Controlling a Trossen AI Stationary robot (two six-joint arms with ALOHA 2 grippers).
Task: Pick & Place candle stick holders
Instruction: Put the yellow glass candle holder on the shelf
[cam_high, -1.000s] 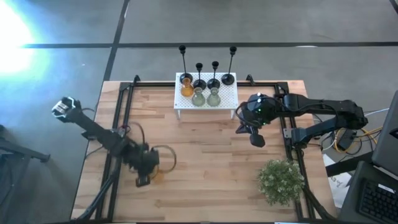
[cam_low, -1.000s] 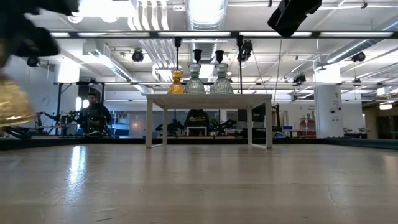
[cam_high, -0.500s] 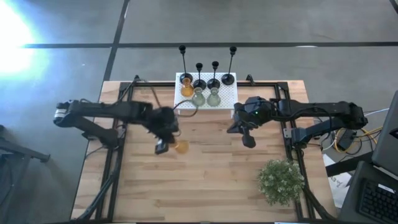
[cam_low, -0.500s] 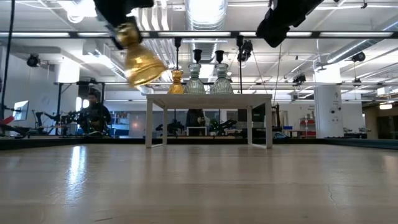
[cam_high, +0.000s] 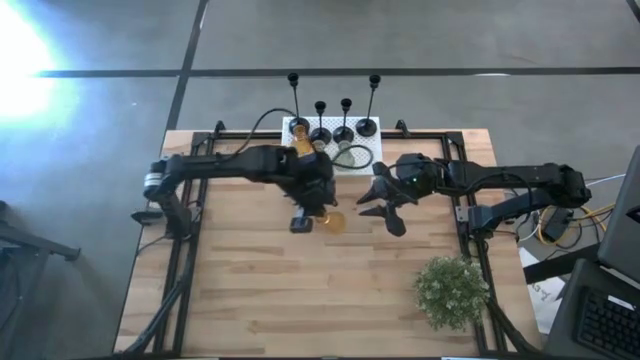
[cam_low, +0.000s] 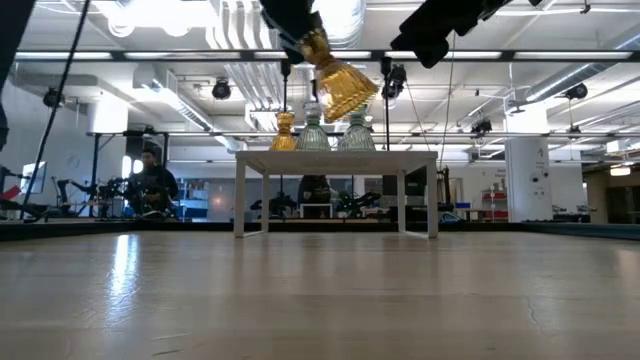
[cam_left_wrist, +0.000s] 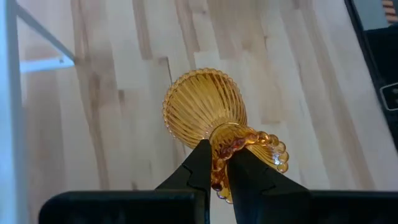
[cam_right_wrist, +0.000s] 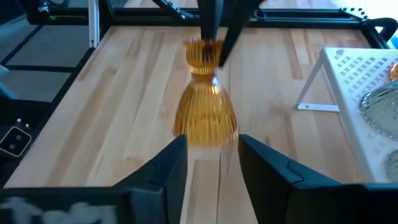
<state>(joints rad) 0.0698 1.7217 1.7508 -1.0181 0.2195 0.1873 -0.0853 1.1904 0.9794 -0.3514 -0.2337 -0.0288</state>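
My left gripper (cam_high: 320, 210) is shut on an amber glass holder (cam_high: 332, 221), which it carries in the air just in front of the white rack (cam_high: 365, 152). The holder also shows in the low view (cam_low: 342, 85) and the right wrist view (cam_right_wrist: 205, 112). My right gripper (cam_high: 378, 212) is open and empty, slanting down, its fingers pointing at the held holder from the right. On the rack stand the black holders (cam_high: 345, 128) at the far edge, a second amber one (cam_low: 285, 132) and two pale green ones (cam_low: 313, 130). My left gripper pinches the amber holder's narrow beaded end (cam_left_wrist: 219, 163) between its two fingers. The fingers (cam_right_wrist: 211, 25) come from above, slanting down. The holder hangs below them, tilted, its wide ribbed end (cam_left_wrist: 200, 106) lowest, lifted clear of the table.
A bushy green plant (cam_high: 452, 290) stands at the table's near right. A black frame rail (cam_high: 190, 230) runs along the table's left side, another (cam_high: 462, 215) along the right. Bare wood (cam_high: 300, 290) lies in front of both grippers.
My left gripper has swung from the table's near left toward the right and far side, up to the rack, carrying the amber holder higher and clear of the table. My right gripper has shifted a little toward the left, nearer the holder.
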